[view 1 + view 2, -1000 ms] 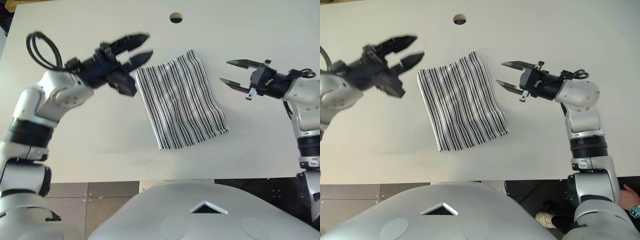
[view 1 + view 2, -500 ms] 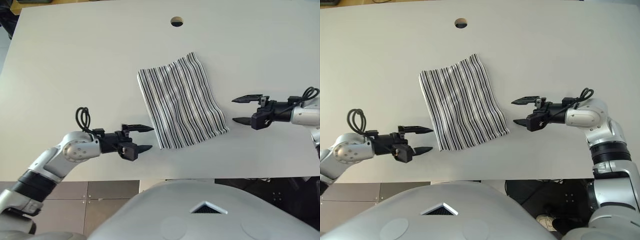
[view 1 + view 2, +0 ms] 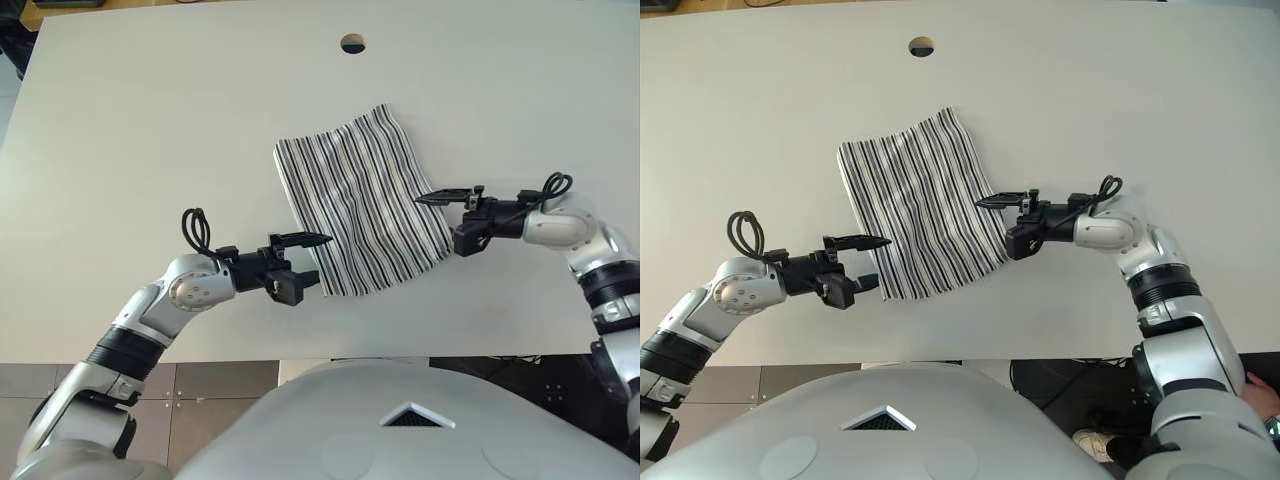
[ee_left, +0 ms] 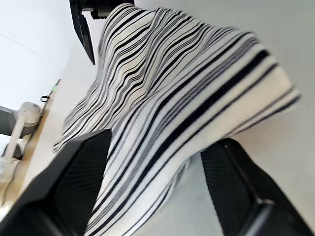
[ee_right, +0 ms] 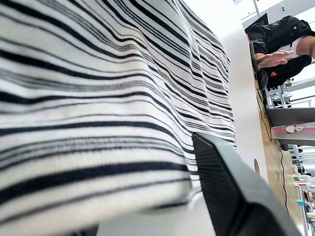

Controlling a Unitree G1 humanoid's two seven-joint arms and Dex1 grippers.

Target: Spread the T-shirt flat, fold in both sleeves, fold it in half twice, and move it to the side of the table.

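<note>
Tabletop [image 3: 150, 120], white, with a round hole [image 3: 352, 43] near its far edge, carries the striped T-shirt [image 3: 360, 210] at its middle. Note that the shirt already lies as a compact folded rectangle. Its long axis runs from far to near, tilted so that the near end sits somewhat toward the robot's right.

The two arms come in low from opposite sides and meet the shirt at its near end. You have the left gripper [image 3: 312, 260] at the near-left corner, its jaws spread wide. The left wrist view shows that corner lying between the fingers [image 4: 78, 196], not yet pinched. You have the right gripper [image 3: 438, 222] at the right-hand long edge, close to the near-right corner. Its jaws are also spread, with the upper finger over the cloth and the lower one at the edge. In the right wrist view the stripes lie just beside its finger [image 5: 231, 191].

The relation to watch is this: the shirt lies inward of both tools, to the right of the left gripper and to the left of the right one. Each arm is equally near its own corner. Judged from this, closing both jaws together would secure the near short edge, either for a further fold along the long axis or for carrying the shirt aside.
</note>
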